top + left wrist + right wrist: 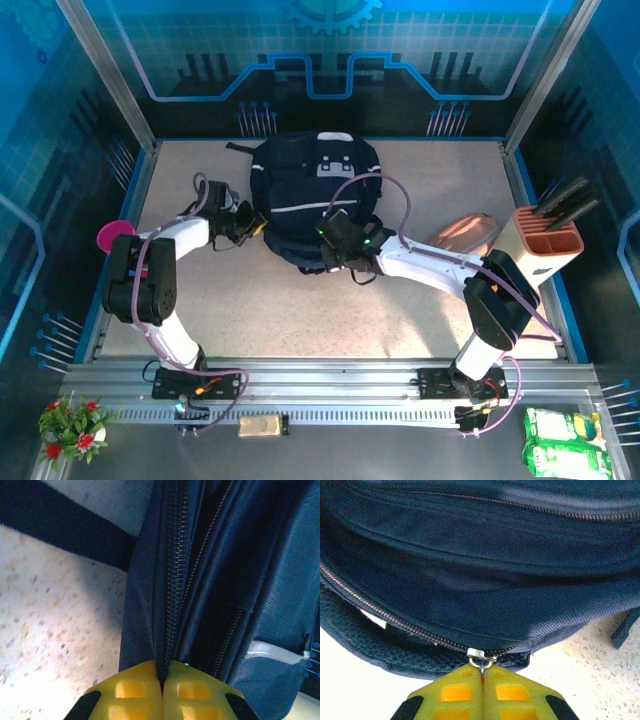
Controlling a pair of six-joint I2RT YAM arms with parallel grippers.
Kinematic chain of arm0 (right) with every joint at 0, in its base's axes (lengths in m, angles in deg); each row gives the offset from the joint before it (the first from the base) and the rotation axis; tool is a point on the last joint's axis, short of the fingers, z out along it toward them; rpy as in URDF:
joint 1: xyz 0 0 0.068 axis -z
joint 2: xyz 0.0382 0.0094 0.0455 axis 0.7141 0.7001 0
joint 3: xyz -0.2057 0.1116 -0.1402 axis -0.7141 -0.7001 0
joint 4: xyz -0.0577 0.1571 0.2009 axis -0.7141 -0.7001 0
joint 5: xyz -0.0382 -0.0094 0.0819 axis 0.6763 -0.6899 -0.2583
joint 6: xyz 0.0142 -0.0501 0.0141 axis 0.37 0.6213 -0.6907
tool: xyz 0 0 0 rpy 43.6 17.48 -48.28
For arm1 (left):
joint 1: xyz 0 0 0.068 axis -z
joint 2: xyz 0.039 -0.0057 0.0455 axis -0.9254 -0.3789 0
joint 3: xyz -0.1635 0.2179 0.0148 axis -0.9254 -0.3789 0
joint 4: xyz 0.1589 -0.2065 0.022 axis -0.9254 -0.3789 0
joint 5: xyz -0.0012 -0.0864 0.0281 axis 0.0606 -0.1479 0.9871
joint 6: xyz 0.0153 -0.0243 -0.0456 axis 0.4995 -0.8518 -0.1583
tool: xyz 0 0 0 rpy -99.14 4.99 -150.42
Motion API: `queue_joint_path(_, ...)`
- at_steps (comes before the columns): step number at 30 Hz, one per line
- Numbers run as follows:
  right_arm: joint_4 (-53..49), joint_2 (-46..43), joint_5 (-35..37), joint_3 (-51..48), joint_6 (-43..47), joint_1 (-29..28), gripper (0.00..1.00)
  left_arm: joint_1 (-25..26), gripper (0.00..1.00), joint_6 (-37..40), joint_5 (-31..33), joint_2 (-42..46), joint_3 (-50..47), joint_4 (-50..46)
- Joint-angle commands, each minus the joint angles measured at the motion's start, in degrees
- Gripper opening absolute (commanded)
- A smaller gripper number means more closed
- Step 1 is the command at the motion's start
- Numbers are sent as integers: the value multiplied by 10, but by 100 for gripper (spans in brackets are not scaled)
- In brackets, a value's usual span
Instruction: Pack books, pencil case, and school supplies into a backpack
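The dark navy backpack (315, 195) lies at the back middle of the table. My left gripper (255, 228) is at its left side, shut on a fold of navy fabric beside a zipper track (172, 595). Its yellow fingertips (135, 687) meet with the cloth pinched between them. My right gripper (333, 255) is at the backpack's near edge, shut on the metal zipper pull (481, 656). That zipper's teeth (395, 617) run away to the left. The pinkish-beige pencil case (465, 233) lies on the table to the right of the backpack. The books and school supplies are out of view.
A beige block holder with black handles (548, 235) stands at the right edge. A magenta cup (115, 237) sits at the left edge by the left arm. A black strap (60, 527) crosses the speckled table (300, 315) beside the backpack.
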Motion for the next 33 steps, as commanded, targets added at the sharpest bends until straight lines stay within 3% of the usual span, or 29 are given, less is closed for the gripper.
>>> queue_joint_path(1, 24, 13, -35, 51, 7, -22, 0, -5, 9, 53, 32, 2, 41, -36)
queue_joint_path(6, 37, 60, -87, 94, -10, -30, 0, -18, 39, 54, 79, 49, 26, -92)
queue_joint_path(12, 51, 110, -134, 136, -12, -37, 0, -18, 55, 32, 102, 139, -23, -154)
queue_joint_path(19, 57, 149, -171, 170, -10, -42, 0, 5, 56, -72, 92, 220, -73, -180)
queue_joint_path(24, 58, 158, -179, 177, -12, -44, 0, 40, 56, -146, 89, 232, -110, -132)
queue_joint_path(33, 60, 157, -187, 170, -12, -45, 0, 64, 54, -172, 96, 189, -113, -85)
